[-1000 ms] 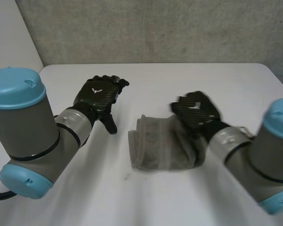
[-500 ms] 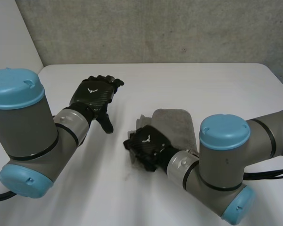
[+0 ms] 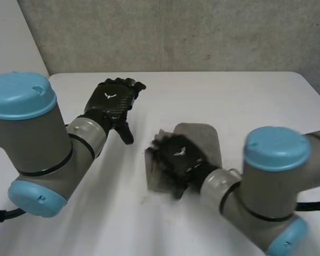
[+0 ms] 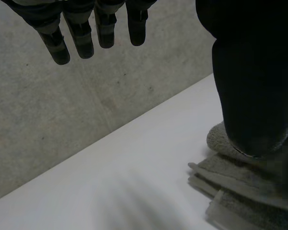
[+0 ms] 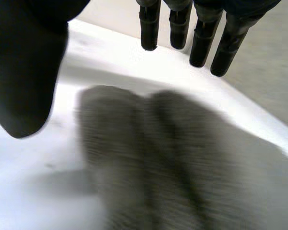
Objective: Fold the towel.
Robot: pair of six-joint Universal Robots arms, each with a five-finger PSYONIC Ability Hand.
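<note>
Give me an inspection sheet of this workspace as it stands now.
surface: white table, carrying the towel
job's things: grey towel, folded in layers, lying flat near the middle of the table
clutter: nothing seen
hands: left hand open, fingers straight, apart from the towel; right hand open, fingers straight, over the towel's end nearest the left hand
cables: nothing seen loose on the table
surroundings: grey wall behind the table

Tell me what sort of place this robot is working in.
Most likely a robotics lab or test cell rather than a home: a bare white table, a plain concrete wall behind it, and a single grey towel under the robot's open right hand.
</note>
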